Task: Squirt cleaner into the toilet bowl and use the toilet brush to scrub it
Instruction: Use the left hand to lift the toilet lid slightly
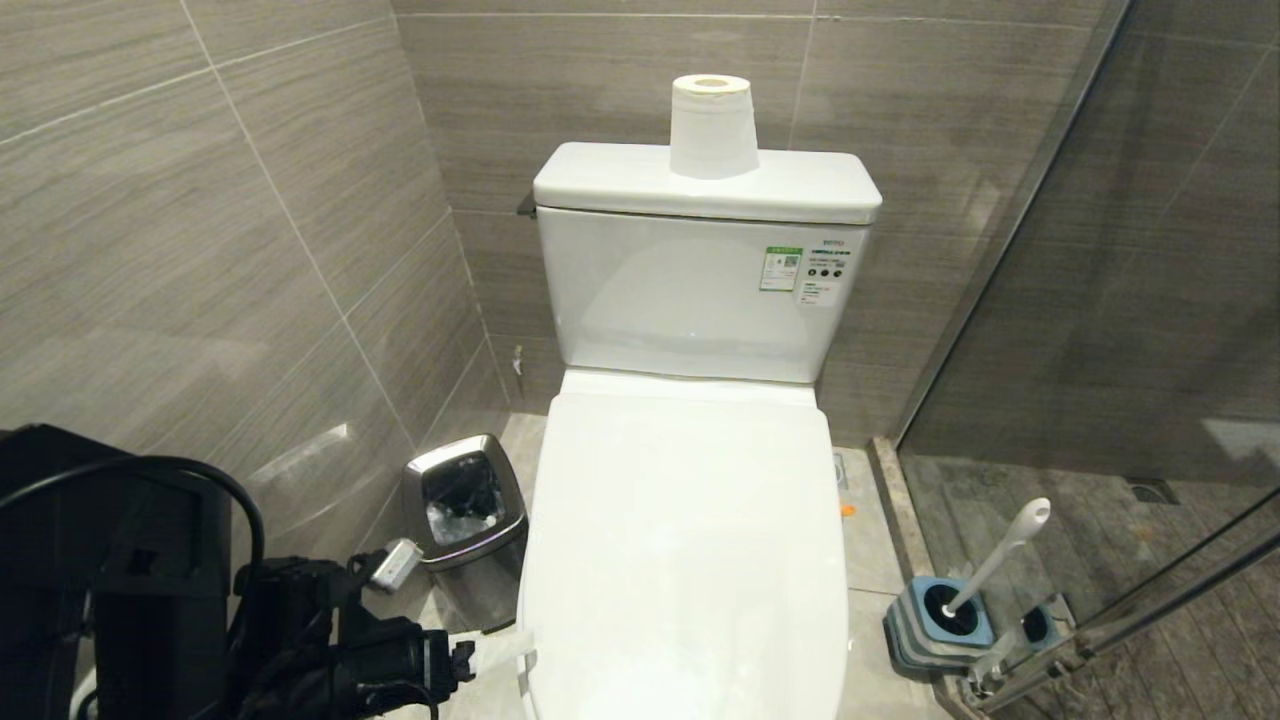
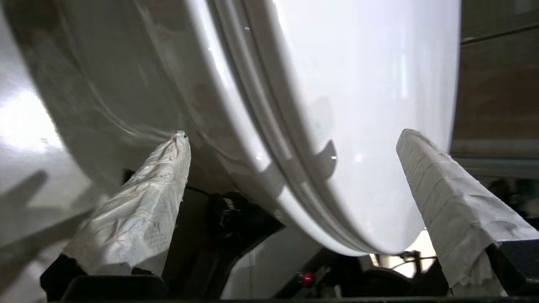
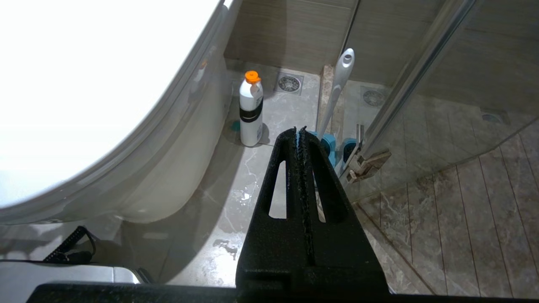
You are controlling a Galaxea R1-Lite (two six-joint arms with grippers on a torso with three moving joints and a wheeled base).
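left gripper [image 2: 290, 139] fingers spread wide at the glossy white toilet lid [image 1: 690, 540] rim; right gripper [image 3: 300, 130] fingers pressed together.

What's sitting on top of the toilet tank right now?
One roll of toilet paper stands upright on the tank lid, a little right of centre. Nothing else shows on it; the patch of lid under the roll is covered.

a small tiled bathroom: white toilet [image 1: 690, 540] with lid shut and a paper roll [image 1: 711, 127] on its tank [image 1: 700, 290], steel bin [image 1: 463, 500] beside it, brush [image 1: 990, 565] in a holder [image 1: 935, 625] by a glass shower partition [image 1: 1100, 300], floor drain [image 3: 289, 83], grey wall tiles [image 1: 200, 250].
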